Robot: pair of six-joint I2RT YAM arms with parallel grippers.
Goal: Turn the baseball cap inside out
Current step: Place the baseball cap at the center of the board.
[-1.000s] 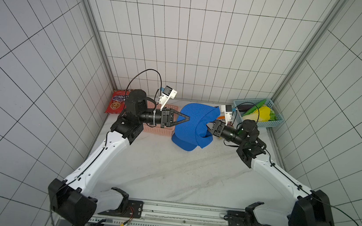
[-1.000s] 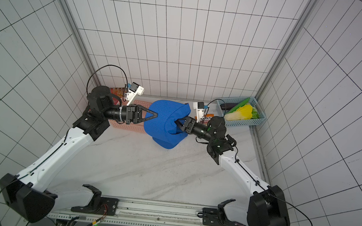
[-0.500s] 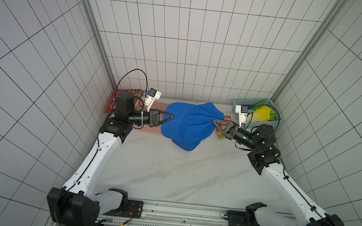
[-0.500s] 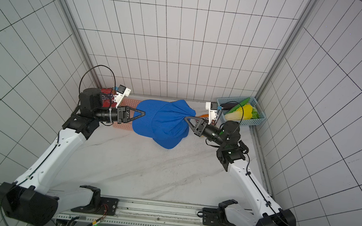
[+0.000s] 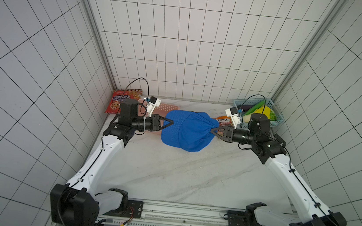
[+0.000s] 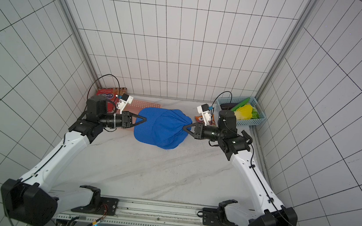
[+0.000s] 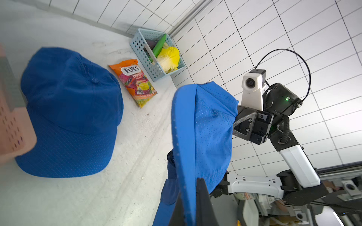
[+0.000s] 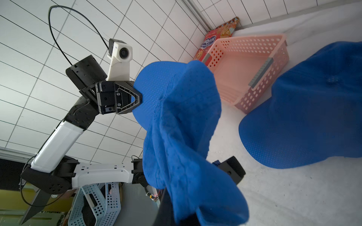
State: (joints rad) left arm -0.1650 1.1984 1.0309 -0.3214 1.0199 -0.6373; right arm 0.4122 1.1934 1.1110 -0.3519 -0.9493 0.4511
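In both top views we had the baseball cap point(image 5: 187, 130) strung mid-frame above the surface point(image 5: 169, 174), long axis running left to right, our left tool point(image 5: 171, 124) clenched on its brim and our right tool point(image 5: 213, 129) clenched on bunched crown fabric.

The baseball cap point(image 7: 207, 133) spans the gap between the left gripper point(image 5: 169, 124), at its brim, and the right gripper point(image 5: 214, 129), at its crown. Below both, a second cap point(image 7: 72, 109) lies on the table point(image 5: 169, 174). Behind the right gripper lies a Fox's candy bag point(image 7: 135, 82), a vegetable basket point(image 7: 141, 50) beyond it; behind the left gripper sits an empty basket point(image 8: 280, 56), a cookie packet point(image 5: 120, 103) in the corner past it.
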